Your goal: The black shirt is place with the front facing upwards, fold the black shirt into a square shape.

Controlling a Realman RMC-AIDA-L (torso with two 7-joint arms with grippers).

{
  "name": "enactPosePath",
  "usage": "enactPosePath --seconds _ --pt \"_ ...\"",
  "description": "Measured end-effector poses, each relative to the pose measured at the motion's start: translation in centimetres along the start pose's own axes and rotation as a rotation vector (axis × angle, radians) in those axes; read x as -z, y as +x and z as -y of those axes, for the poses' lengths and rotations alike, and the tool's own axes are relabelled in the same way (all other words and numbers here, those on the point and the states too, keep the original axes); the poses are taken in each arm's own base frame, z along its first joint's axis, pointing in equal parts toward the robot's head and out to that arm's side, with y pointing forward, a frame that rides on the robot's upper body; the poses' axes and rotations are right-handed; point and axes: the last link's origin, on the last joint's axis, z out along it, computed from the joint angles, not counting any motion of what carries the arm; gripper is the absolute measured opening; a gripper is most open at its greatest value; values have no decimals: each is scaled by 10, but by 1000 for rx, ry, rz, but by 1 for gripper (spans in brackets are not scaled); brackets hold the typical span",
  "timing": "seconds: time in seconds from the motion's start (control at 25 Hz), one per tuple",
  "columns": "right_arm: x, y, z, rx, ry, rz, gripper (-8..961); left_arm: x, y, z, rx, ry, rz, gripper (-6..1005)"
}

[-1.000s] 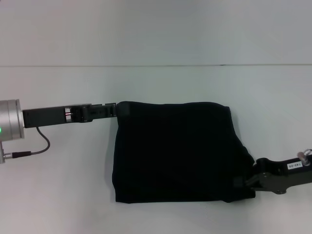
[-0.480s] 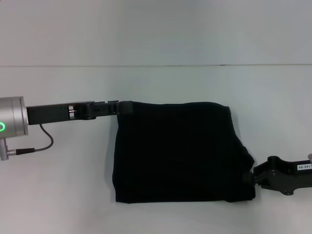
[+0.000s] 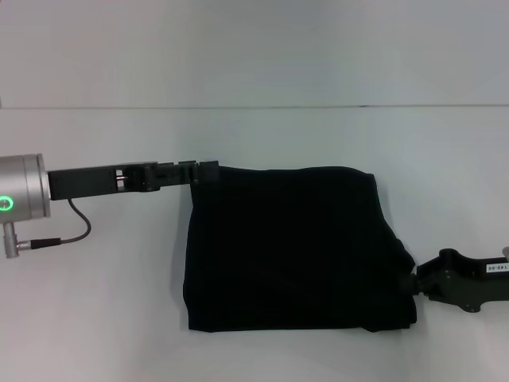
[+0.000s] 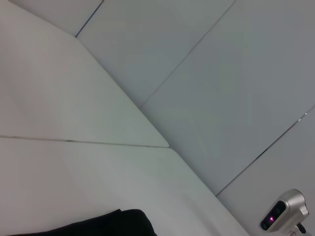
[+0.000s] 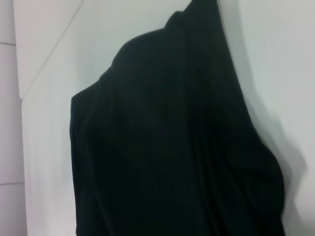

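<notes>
The black shirt lies on the white table as a rough rectangle, plain black side up, with no lettering showing. My left gripper reaches in from the left and hovers well above the shirt's far left corner. At the near right corner, my right gripper is against the cloth's edge. A strip of the shirt appears in the left wrist view. The shirt fills most of the right wrist view, bunched into soft ridges.
A seam in the table runs across the head view behind the shirt, with more white table beyond. A grey cable hangs from my left arm. A silver robot part shows in the left wrist view.
My left gripper has moved slightly right, above the shirt's far left corner. My right gripper has drawn back to the right, still closed on the cloth.
</notes>
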Motion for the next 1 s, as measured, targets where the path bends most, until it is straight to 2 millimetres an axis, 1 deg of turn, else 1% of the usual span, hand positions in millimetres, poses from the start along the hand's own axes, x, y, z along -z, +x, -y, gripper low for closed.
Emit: enactPosePath --seconds 0.12,0.2,0.32,0.44,0.52,0.6,0.68,0.84,1.0 --pt "2 -3 -2 19 -10 10 52 0 1 0 0 3 -4 859" --pt "7 -6 -4 28 -47 44 59 -1 1 2 2 12 -7 859" --pt "26 -13 -4 50 -144 152 98 -1 2 4 15 29 -14 860" --pt "48 -17 -1 101 -249 309 151 -1 3 6 26 42 -22 860" --pt "60 -18 3 152 -284 404 186 0 5 7 44 47 -33 860" --pt "66 -19 4 248 -277 453 221 1 5 8 74 52 -39 860" --pt "66 -18 5 393 -240 462 256 1 6 9 112 59 -44 860" --pt "55 -14 1 693 -174 438 422 6 6 14 203 89 -50 860" --pt "46 -8 1 926 -133 453 592 13 6 20 310 125 -42 860"
